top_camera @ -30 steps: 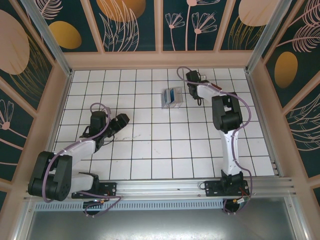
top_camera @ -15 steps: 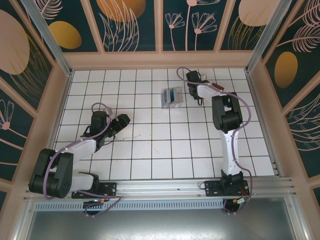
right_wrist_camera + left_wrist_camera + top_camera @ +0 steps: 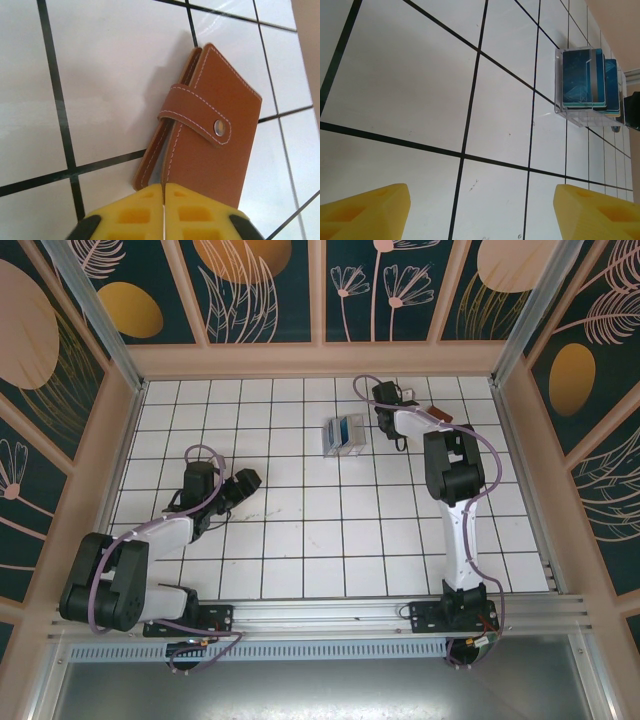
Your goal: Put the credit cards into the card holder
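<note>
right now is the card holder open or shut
Shut: the card holder is folded, its strap wrapped over the edge onto the front cover.

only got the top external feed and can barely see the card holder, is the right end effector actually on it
Observer: In the right wrist view the right end effector is shut, with its tips at the card holder's near edge. I cannot tell whether leather is pinched.
Operator: is the holder open
Observer: No, its strap lies closed across the front, with a snap on it.
Operator: and the cards
Observer: In the left wrist view the credit cards stand on edge in a clear box, ahead of the open left end effector.
</note>
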